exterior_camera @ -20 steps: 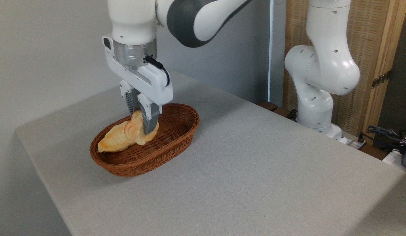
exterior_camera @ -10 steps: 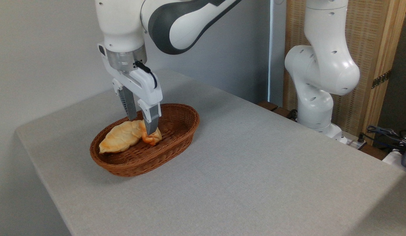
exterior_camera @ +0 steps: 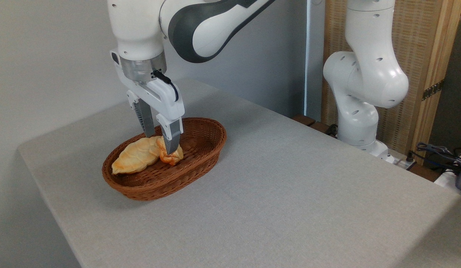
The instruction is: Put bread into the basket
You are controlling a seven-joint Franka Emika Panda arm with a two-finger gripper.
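Bread point(exterior_camera: 171, 157) in basket point(exterior_camera: 200, 149), part hidden behind gripper point(exterior_camera: 160, 142) finger.

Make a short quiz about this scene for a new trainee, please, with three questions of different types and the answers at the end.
1. True or false: the bun lies inside the basket.
2. Multiple choice: what lies next to the bun in the basket? A) a longer golden loaf B) a green apple C) a metal spoon
3. Short answer: where is the gripper in relation to the bun, and are its fingers apart or together?

Key
1. True.
2. A.
3. It is directly over the bun, fingertips down at the bun's top; the fingers are apart, one on each side, and the near finger hides part of the bun.
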